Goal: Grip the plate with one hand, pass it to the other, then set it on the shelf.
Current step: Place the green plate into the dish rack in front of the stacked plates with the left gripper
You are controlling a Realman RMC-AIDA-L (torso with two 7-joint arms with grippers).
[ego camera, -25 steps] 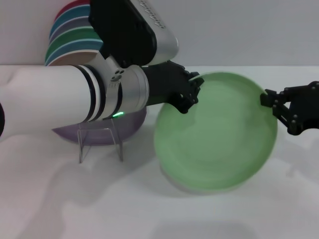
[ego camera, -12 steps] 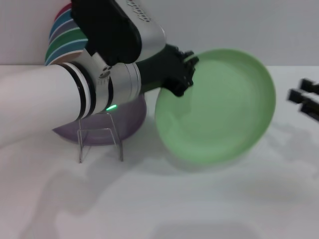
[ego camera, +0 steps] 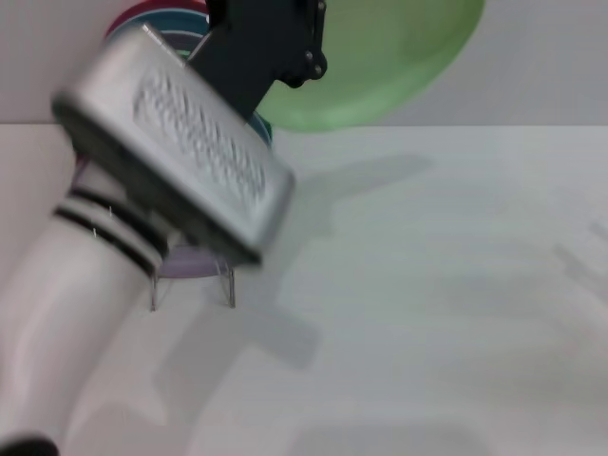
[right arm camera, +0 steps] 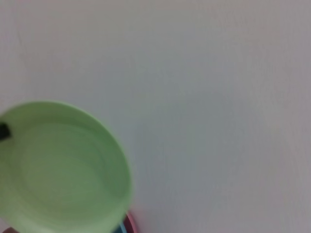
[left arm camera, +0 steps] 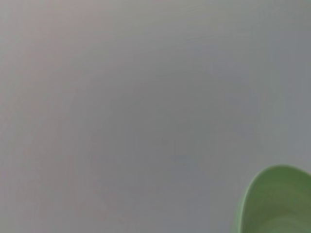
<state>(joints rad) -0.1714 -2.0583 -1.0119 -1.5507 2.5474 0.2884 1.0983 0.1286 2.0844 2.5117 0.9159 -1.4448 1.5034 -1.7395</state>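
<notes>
The pale mint-green plate [ego camera: 389, 66] is held high in the air at the top of the head view, tilted, above the back of the table. My left gripper [ego camera: 316, 43] is shut on its left rim, with the thick white left arm [ego camera: 85, 313] reaching up from the lower left. The plate also shows in the left wrist view [left arm camera: 277, 204] and, face on, in the right wrist view [right arm camera: 58, 170], where a black fingertip [right arm camera: 4, 131] sits on its rim. The metal wire shelf [ego camera: 195, 283] stands on the table below the left arm. My right gripper is out of view.
A lilac plate [ego camera: 190, 261] rests on the shelf, mostly hidden by the left arm. A stack of coloured plates [ego camera: 157, 17] stands at the back left against the wall. The white table [ego camera: 427, 313] stretches to the right and front.
My left arm has swung up and back, lifting the plate from table height to the top of the view. My right gripper let go and drew off to the right, out of view.
</notes>
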